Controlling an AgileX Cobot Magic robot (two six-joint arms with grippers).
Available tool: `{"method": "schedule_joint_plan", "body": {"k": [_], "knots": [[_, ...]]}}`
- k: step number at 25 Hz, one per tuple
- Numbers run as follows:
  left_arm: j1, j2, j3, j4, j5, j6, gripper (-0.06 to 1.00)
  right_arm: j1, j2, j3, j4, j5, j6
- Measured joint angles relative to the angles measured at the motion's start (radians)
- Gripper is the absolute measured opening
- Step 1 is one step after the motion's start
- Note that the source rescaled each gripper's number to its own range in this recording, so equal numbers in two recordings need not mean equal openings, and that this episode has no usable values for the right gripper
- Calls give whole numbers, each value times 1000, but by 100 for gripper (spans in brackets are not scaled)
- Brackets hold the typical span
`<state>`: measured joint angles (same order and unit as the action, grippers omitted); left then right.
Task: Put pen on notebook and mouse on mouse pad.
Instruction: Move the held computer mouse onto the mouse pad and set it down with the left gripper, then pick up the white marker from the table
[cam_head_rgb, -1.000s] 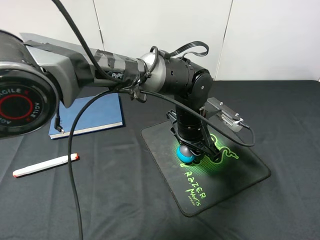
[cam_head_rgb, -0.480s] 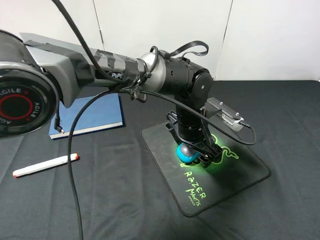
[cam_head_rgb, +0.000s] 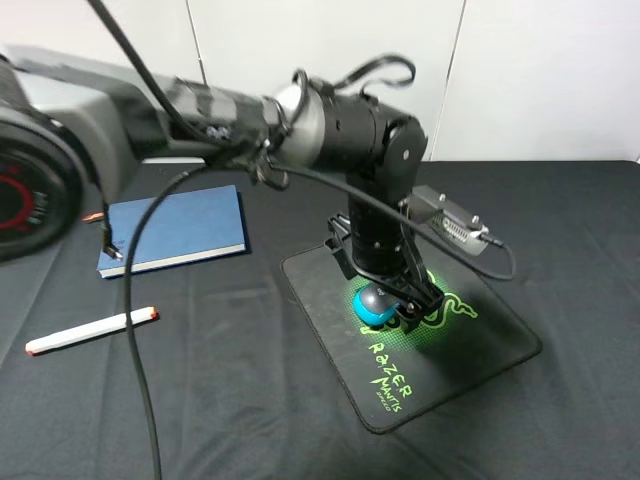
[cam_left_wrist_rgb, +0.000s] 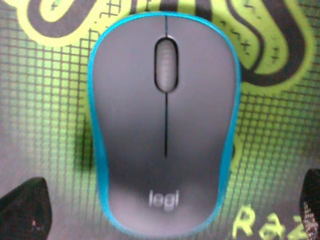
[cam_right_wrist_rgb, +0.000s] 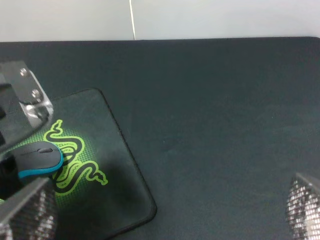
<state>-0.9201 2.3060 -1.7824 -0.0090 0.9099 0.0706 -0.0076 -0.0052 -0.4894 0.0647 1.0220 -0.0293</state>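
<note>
Since a second ago the left gripper (cam_head_rgb: 383, 298) has spread wide off the mouse (cam_left_wrist_rgb: 164, 125), its fingers (cam_left_wrist_rgb: 25, 210) clear of both teal sides. Grey-topped, the mouse lies flat on the mouse pad (cam_head_rgb: 480, 350), wheel end toward the green snake logo (cam_head_rgb: 450, 300), "logi" end toward the lettering (cam_head_rgb: 385, 375). From the high view the gripper hides all but its teal rear. Right gripper (cam_right_wrist_rgb: 165, 215) stands wide, empty. Pen (cam_head_rgb: 90, 331) lies apart from the notebook (cam_head_rgb: 175, 230).

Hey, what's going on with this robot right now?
The left gripper hangs open over the grey-and-blue mouse, which sits on the Razer mouse pad. The white pen lies on the black tablecloth, apart from the blue notebook, so that step is not yet done. The right gripper is open and empty.
</note>
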Motion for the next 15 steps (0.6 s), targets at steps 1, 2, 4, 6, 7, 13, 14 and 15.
{"method": "schedule_joint_plan", "body": {"k": [1,2,4,6,7,13,14,15], "knots": [[0,-13,0,0,13,-2,100,0,0,0,0,0,0],[0,-21,0,0,28,-4,100,0,0,0,0,0,0],[0,-48,0,9,59,-5,100,0,0,0,0,0,0],[0,-75,0,9,95,-8,100,0,0,0,0,0,0],[0,-89,0,15,112,-10,100,0,0,0,0,0,0],[0,-162,0,30,227,-12,100,0,0,0,0,0,0],[0,-173,0,32,245,-12,100,0,0,0,0,0,0],[0,-182,0,33,266,-12,100,0,0,0,0,0,0]]}}
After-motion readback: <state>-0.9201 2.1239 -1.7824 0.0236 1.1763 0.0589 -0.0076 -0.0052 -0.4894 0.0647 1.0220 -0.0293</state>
